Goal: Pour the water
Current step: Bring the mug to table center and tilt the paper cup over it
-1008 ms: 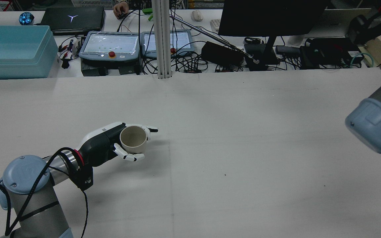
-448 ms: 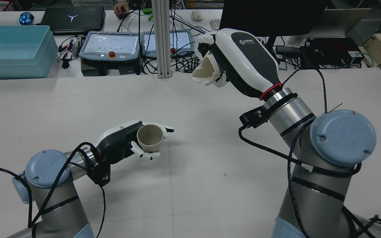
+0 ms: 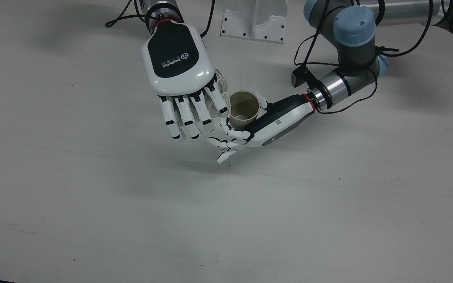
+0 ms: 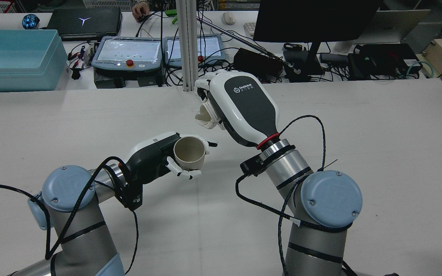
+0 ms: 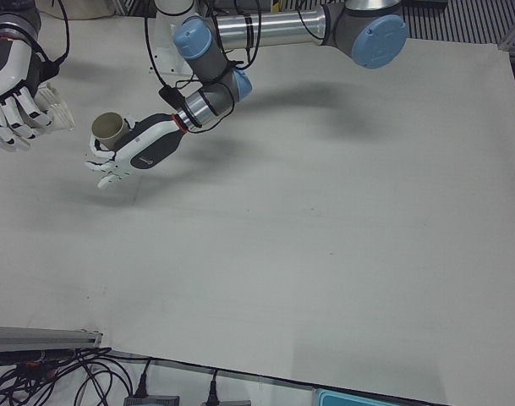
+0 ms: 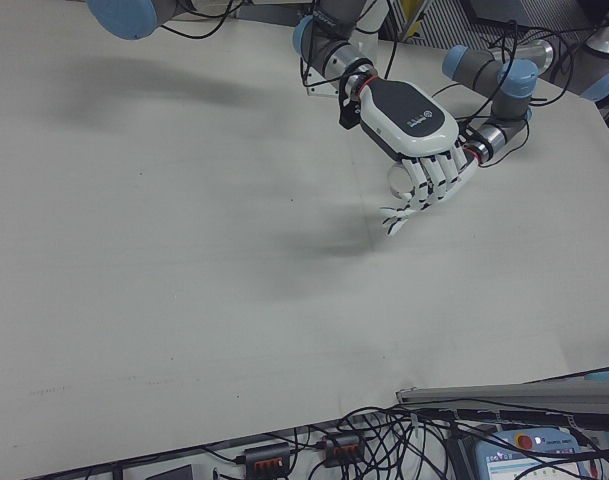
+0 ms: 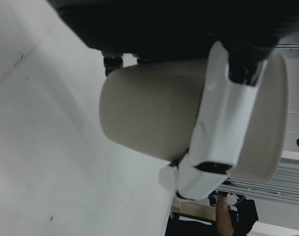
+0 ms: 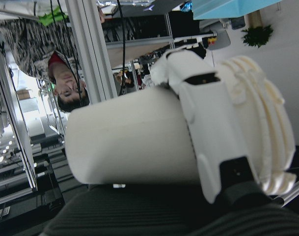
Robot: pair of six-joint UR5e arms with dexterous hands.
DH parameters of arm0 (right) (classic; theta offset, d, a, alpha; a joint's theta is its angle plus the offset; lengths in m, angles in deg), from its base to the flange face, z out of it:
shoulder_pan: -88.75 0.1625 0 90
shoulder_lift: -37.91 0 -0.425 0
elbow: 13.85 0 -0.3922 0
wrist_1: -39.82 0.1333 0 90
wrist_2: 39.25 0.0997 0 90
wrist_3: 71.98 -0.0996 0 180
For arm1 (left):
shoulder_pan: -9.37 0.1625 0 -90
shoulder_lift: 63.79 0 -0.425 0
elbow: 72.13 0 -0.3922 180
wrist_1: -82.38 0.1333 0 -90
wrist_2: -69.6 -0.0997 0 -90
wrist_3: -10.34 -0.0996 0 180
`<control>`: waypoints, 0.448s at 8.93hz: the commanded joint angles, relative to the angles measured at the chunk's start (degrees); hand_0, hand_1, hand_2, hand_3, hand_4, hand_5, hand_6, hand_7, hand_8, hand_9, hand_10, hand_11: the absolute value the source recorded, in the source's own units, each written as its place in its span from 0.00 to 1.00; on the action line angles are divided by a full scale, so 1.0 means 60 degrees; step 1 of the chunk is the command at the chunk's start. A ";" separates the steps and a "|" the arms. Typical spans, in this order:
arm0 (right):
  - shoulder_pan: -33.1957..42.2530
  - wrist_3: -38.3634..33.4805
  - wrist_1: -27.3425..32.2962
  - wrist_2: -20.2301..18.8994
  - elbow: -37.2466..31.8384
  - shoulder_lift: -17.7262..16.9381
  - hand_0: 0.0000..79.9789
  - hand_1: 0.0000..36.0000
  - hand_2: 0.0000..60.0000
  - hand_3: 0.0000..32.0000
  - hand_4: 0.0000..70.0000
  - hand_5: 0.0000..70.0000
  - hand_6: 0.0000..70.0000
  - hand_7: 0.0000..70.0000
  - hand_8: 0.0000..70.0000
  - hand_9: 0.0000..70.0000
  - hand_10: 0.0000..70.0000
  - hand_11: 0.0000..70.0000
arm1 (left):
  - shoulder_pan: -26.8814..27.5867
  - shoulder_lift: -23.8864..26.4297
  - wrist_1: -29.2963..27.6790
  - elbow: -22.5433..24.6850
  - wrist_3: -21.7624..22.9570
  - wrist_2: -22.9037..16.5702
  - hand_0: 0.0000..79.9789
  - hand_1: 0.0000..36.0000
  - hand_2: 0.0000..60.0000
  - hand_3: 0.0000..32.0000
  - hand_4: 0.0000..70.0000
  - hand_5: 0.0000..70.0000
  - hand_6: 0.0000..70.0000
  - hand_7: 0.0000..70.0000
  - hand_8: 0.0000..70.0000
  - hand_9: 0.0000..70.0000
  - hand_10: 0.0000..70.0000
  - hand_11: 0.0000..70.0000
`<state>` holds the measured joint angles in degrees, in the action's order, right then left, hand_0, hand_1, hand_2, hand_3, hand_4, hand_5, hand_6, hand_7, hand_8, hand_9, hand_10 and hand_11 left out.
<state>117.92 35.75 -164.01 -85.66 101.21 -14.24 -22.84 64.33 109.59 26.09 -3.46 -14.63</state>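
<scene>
My left hand [image 4: 155, 157] is shut on a beige cup [image 4: 188, 152], held upright with its mouth open upward, a little above the table [image 4: 320, 126]. From above, the beige cup [image 3: 244, 108] looks empty. My right hand [image 4: 240, 107] is shut on a white ribbed cup [image 4: 205, 115], tilted with its mouth toward the beige cup and slightly higher. In the front view the right hand [image 3: 179, 74] hovers just beside the beige cup's rim and hides most of the white cup. The hand views show the beige cup [image 7: 149, 113] and the white cup [image 8: 129, 142] wrapped by fingers.
Behind the table's far edge stand a blue bin [image 4: 14, 57], two teach pendants [image 4: 127, 53], a monitor and tangled cables. A metal post [image 4: 187, 46] rises at the middle of that edge. A person's hand [image 4: 140, 9] rests on the far desk.
My right arm swung in from the right, carrying the white cup down and left to just above the beige cup. My left hand shifted the beige cup to the right.
</scene>
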 commanded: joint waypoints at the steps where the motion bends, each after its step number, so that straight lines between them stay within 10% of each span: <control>1: 0.1619 -0.2436 0.0514 0.0002 0.1844 -0.1638 1.00 1.00 1.00 0.00 0.39 1.00 0.55 0.71 0.41 0.57 0.37 0.61 | -0.0110 -0.0054 -0.0824 -0.0342 -0.0015 -0.0010 1.00 1.00 1.00 0.00 0.96 1.00 0.23 0.35 0.03 0.05 0.08 0.16; 4: 0.5046 -0.7647 0.0339 -0.2498 0.2520 -0.3533 1.00 1.00 0.86 0.00 0.35 1.00 0.55 0.69 0.41 0.57 0.45 0.69 | -0.0110 -0.2070 -0.2422 -0.0286 0.0015 0.0005 0.77 0.94 1.00 0.00 0.96 1.00 0.20 0.32 0.02 0.04 0.09 0.16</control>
<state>134.09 14.46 -161.27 -90.31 114.57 -27.04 -23.36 60.23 101.78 24.47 -3.35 -14.73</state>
